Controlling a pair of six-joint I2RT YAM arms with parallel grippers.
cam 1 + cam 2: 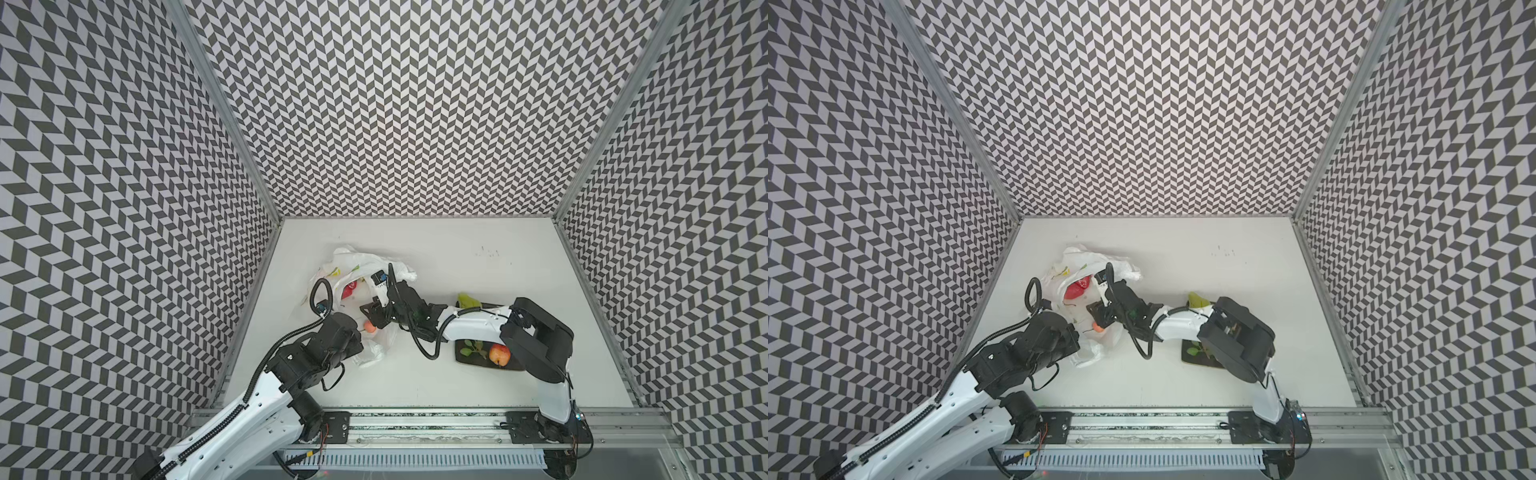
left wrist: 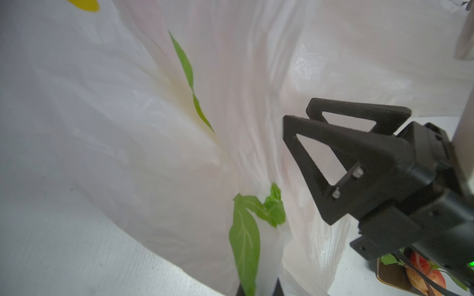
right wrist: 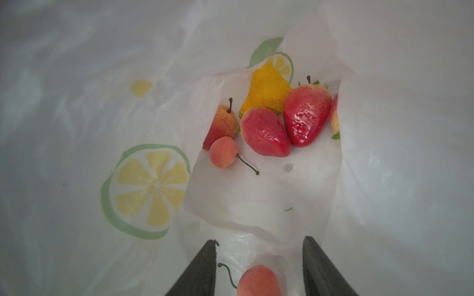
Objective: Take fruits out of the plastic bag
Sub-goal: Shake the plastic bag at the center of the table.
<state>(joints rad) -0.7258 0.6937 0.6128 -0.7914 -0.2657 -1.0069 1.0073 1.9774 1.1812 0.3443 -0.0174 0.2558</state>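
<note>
Your left arm (image 1: 257, 399) was stretched in from the near left corner of the white tabletop (image 1: 478, 257), with its wrist low over the near edge of the plastic bag (image 1: 353, 262). Your left gripper (image 2: 259, 291) was closed. Its wrist view showed a fold of the bag's thin film pinched between its fingertips.

Your right arm (image 1: 469, 328) stood up from the near right and bent at the elbow. Its forearm lay leftward above the dark plate (image 1: 473, 365), and its wrist tipped down into the bag's mouth. Your right gripper (image 3: 260, 239) was inside the bag with its fingers held apart. A small peach-coloured fruit (image 3: 259, 280) with a green stem lay between them, with a gap on each side, so nothing was gripped.

The bag lay crumpled on the tabletop, left of centre, with its mouth open. Deeper inside it lay:
- a yellow pear (image 3: 266, 89);
- two glossy red pieces (image 3: 264, 134);
- a red-orange fruit (image 3: 221, 123) with a brown stem;
- a round pink-orange fruit (image 3: 223, 152) touching the red-orange one.

One more fruit was half hidden behind a fold of the bag.

On the plate, outside the bag, sat a red-orange apple (image 1: 498, 355) and a green leafy sprig (image 1: 473, 349). A green pear (image 1: 467, 300) showed at the plate's far edge, just past the forearm.
</note>
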